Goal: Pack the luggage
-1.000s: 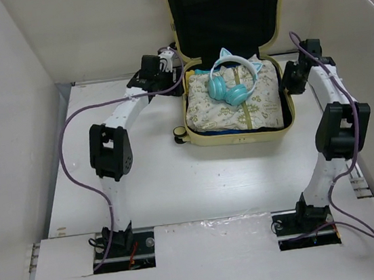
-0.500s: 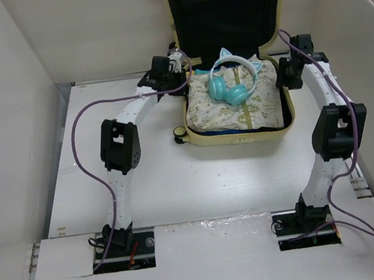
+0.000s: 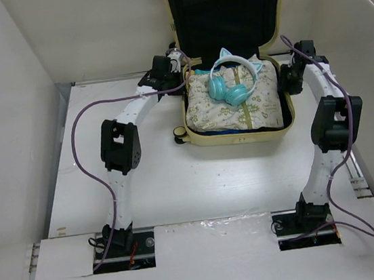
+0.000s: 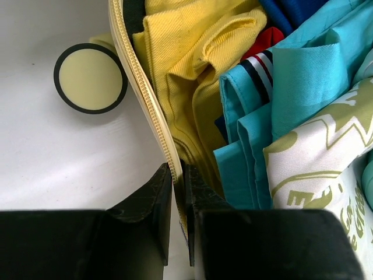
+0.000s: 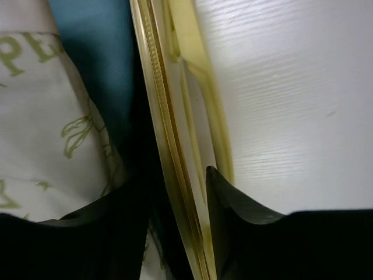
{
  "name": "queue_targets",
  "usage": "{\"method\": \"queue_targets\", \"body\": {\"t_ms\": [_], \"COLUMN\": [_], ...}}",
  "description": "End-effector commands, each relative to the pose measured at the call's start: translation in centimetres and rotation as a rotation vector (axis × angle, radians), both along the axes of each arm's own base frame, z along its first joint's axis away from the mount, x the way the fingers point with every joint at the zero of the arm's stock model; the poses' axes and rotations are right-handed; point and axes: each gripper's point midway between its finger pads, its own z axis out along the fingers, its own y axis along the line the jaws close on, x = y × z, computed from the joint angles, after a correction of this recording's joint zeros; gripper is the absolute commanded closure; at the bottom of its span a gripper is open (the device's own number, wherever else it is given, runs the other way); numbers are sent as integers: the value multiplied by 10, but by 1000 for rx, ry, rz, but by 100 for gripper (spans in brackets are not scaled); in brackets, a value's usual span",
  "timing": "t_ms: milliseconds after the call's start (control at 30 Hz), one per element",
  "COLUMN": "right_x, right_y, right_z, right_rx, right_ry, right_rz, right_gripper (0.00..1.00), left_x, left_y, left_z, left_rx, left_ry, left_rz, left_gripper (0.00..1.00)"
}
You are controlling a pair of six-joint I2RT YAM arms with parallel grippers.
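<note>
— Checking the left gripper [image 4: 178, 169] first: pinched shut on the zip rim of the luggage [image 3: 241, 135], along a rim line heading straight ahead of the fingertips.

— And the right gripper [image 5: 175, 175]?

— About half open, straddling the opposite rim, not clamped. So, luggage lying open between the two sets of fingers.

— Looks like shifting the luggage next, the lid [image 3: 225, 9] upright beyond both.

— Mind the headphones [image 3: 229, 83] heaped on the patterned garment [image 3: 237, 106], and the yellow garment [image 4: 186, 52] bulging just right of the left fingers. Wheel [image 4: 90, 78] apart, ahead and left.
</note>
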Motion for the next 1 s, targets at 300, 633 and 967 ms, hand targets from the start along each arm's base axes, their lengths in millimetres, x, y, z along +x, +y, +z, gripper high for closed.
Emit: {"method": "queue_targets", "body": {"t_ms": [300,633,967], "right_x": [12,16,11], "right_y": [90,133,137], "right_z": [-24,-8,-24], "right_rx": [235,337,415], "right_ry": [-66,-130,-88], "right_rz": [186,210,236], "right_gripper": [100,100,100], "left_x": [-34,-11,20], "left_y": [72,73,105], "left_z": [-28,37,218], "left_rx": [115,111,69], "left_ry": [89,-50,-492], "left_rz": [68,41,180], "left_gripper": [100,100,0]}}
